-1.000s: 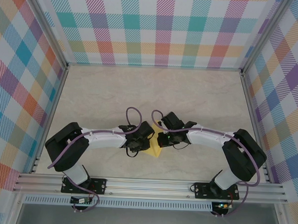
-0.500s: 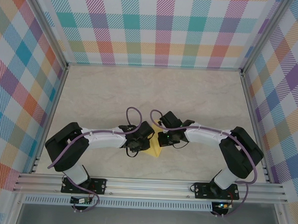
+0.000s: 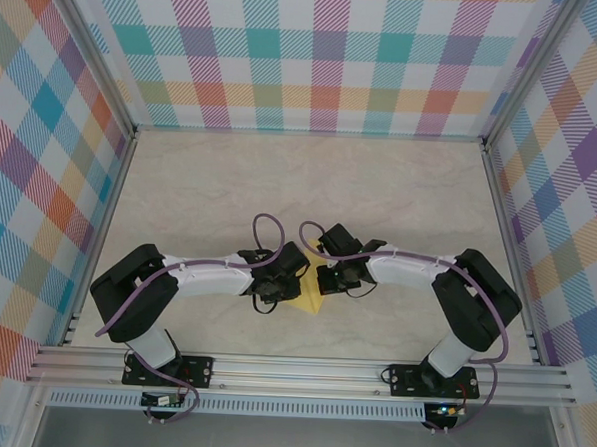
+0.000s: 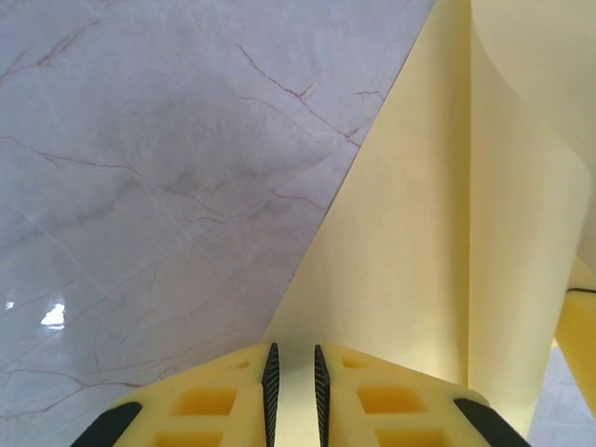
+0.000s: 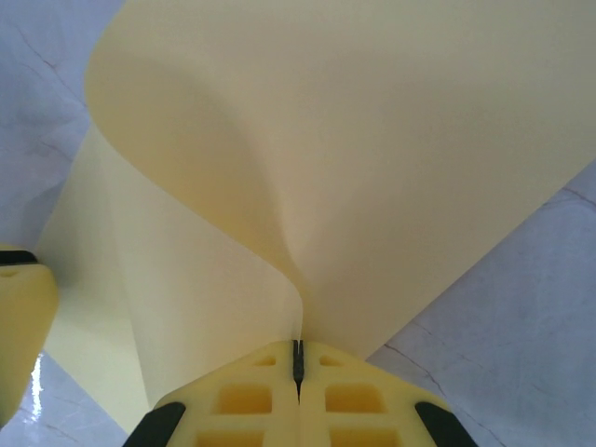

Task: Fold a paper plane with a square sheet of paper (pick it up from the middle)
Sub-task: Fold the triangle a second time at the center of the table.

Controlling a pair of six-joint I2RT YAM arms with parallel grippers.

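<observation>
So the square sheet of paper (image 5: 372, 158) sat right between the two arms, curling up off the worktop (image 4: 140, 186), with the right claw (image 5: 298, 365) pinched shut on one edge and the left claw (image 4: 292, 368) nearly closed on the opposite one.

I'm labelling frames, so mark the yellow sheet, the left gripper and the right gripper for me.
yellow sheet (image 5: 372, 158), right wrist view, on its curled-over face.
left gripper (image 4: 292, 391), left wrist view, between its fingertips.
right gripper (image 5: 298, 372), right wrist view, between its closed fingertips.
</observation>
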